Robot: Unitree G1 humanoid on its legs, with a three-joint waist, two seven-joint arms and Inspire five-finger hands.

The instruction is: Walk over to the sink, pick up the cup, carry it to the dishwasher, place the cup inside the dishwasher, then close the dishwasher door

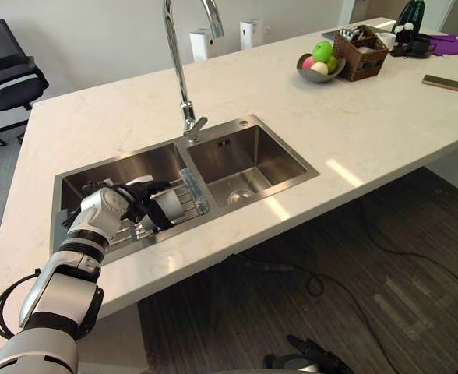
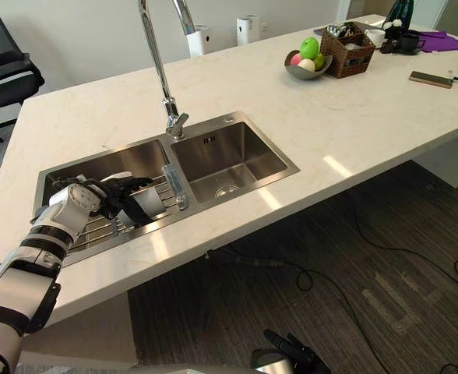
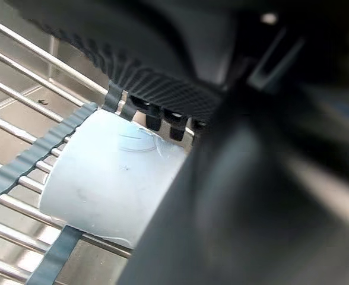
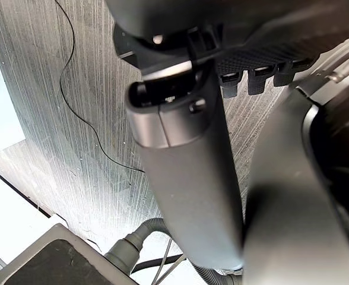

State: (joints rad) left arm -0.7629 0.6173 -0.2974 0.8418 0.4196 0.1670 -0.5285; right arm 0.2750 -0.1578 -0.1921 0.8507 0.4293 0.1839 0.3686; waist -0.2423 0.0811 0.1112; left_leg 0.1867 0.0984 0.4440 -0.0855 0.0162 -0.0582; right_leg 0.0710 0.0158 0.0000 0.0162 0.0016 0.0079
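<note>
While my left hand (image 1: 135, 202) reaches into the sink (image 1: 254, 153), its fingers curl round the pale cup (image 3: 109, 184), which lies sideways on the left basin's wire rack (image 2: 96, 227). Right hand (image 1: 311, 355) low above floor; finger state unreadable.

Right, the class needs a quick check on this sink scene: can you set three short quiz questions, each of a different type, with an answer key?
1. True or false: the cup lies in the right basin of the sink.
2. What is the left hand curled round? A. a sponge B. the cup C. a plate
3. Fill the gap: the grey bowl on the counter holds ____.
Key: 1. False: it is in the left basin, on the wire rack. 2. B. 3. Fruit.
</note>
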